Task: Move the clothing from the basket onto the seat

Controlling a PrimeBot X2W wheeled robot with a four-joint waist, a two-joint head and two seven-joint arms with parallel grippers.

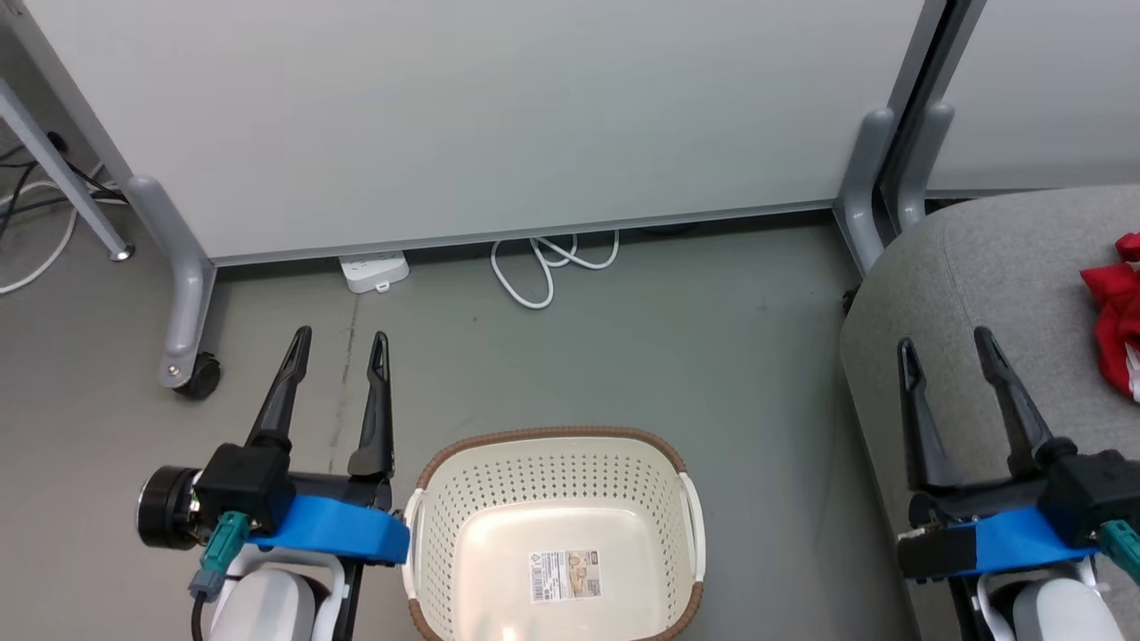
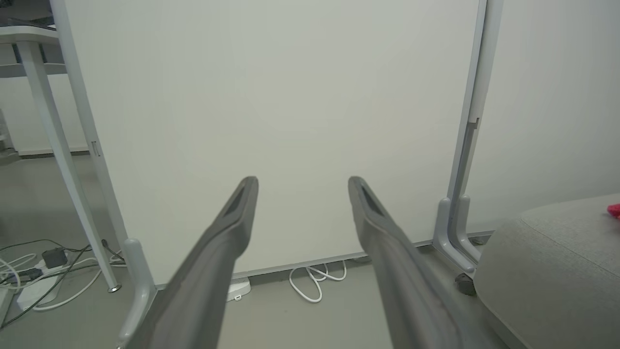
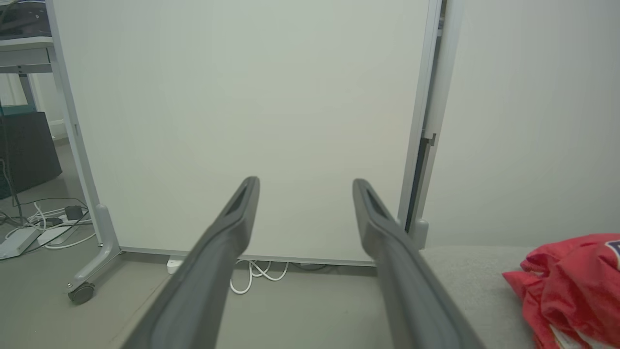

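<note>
Your basket [image 1: 552, 434] stands empty on the floor [image 1: 641, 338], and the red clothing [image 1: 1115, 320] lies on the grey seat [image 1: 980, 267], cut off at the edge, so perhaps not all visible. The left pincer [image 1: 343, 336] and right pincer [image 1: 944, 338] are spread and empty; park them clear of the fabric.

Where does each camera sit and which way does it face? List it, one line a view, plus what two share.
Head view: on the head, looking down at the empty basket on the floor; left gripper and right gripper show, open.
Left wrist view: on the left wrist, looking along its fingers at the white panel.
Right wrist view: on the right wrist, facing that panel between its fingers; clothing on the seat at right.
Shared: both wrist views show the white cable under the panel.
</note>
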